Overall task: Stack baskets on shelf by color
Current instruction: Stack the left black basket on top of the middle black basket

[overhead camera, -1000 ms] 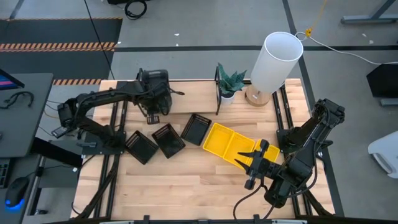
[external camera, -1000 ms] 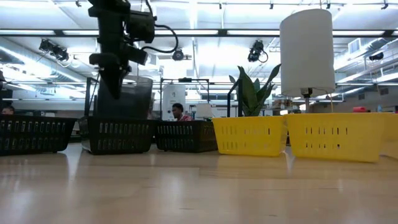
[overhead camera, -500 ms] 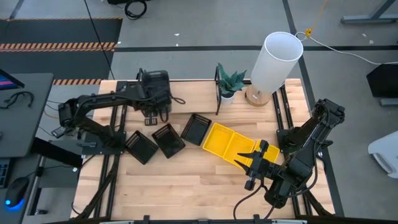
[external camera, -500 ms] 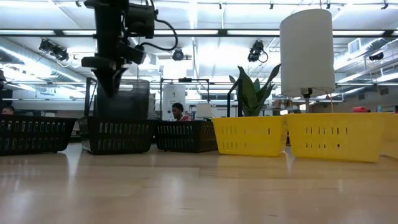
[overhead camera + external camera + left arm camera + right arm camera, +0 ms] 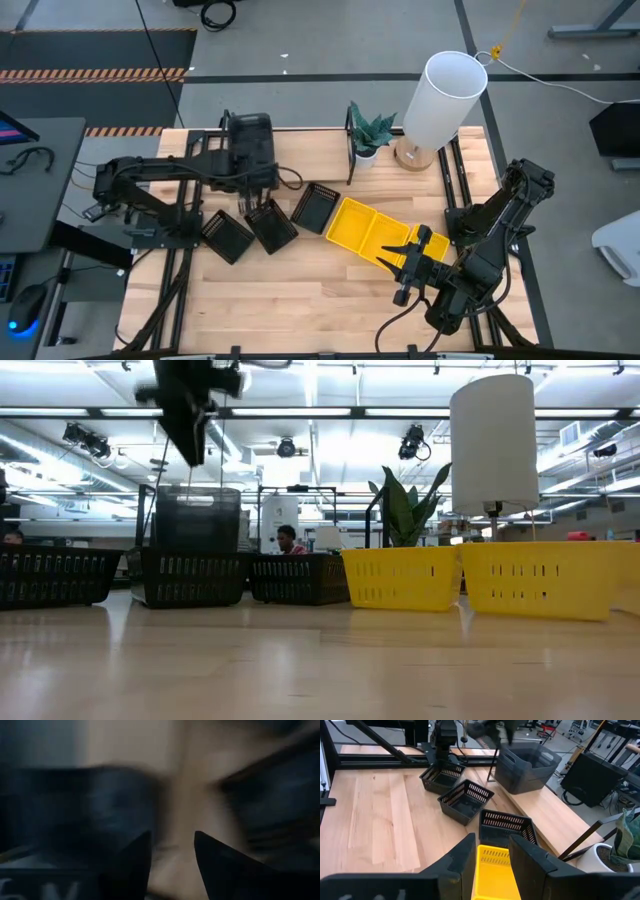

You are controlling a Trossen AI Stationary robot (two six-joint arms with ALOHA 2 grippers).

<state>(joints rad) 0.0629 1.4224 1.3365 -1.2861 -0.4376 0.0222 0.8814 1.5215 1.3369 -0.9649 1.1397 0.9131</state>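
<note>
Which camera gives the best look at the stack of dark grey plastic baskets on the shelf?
The right wrist view: the dark grey plastic basket stack shows whole, its rims and side plain, on the light-wood shelf. The high view has it partly hidden under the left arm. The low view shows only its upper part. The left wrist view is too blurred to tell.

Three black slatted baskets [image 5: 270,224], three bright yellow baskets [image 5: 370,231], a stack of dark grey bins [image 5: 525,767], a light-wood surface [image 5: 300,290], a white lamp shade [image 5: 445,98], a green plant [image 5: 371,128].
</note>
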